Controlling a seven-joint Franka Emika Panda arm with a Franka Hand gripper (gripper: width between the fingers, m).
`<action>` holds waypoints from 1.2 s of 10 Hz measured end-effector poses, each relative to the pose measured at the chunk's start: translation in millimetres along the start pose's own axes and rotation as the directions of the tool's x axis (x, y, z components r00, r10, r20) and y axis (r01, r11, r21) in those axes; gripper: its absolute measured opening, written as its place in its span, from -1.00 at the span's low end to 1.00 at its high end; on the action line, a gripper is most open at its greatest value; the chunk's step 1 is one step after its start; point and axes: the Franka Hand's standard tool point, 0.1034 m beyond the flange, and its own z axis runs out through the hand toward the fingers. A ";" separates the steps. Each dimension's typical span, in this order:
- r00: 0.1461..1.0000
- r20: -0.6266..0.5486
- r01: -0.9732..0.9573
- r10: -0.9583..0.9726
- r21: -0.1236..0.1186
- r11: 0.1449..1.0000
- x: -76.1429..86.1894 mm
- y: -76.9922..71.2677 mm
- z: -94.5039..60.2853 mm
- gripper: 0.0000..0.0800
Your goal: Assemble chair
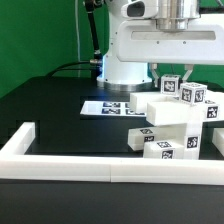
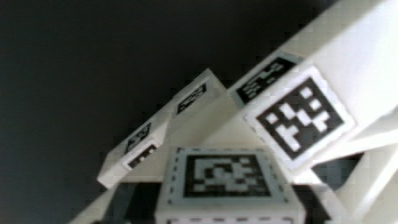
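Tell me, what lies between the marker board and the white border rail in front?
In the exterior view, bare black table separates the marker board from the border rail; the chair pieces sit rightward.

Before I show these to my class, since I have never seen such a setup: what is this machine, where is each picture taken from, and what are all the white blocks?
The white machine is a robot arm with a two-finger gripper at its end. One picture comes from a camera beside the black table; the blurry close-up comes from a camera on the wrist. The chunky white chair pieces carry black-and-white tags for tracking. The flat marker board lies behind them, and a low white border rail runs along the front. The gripper hangs right over the pieces; whether it grips one cannot be told.
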 end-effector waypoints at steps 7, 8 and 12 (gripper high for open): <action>0.996 0.000 -0.091 0.091 -0.001 0.996 -0.3 -0.3 0.1 0.12; 1.000 0.000 -0.016 0.016 -0.001 1.000 -0.1 0.1 0.1 0.50; 0.951 0.000 0.310 -0.310 -0.002 0.951 0.6 1.6 0.1 0.62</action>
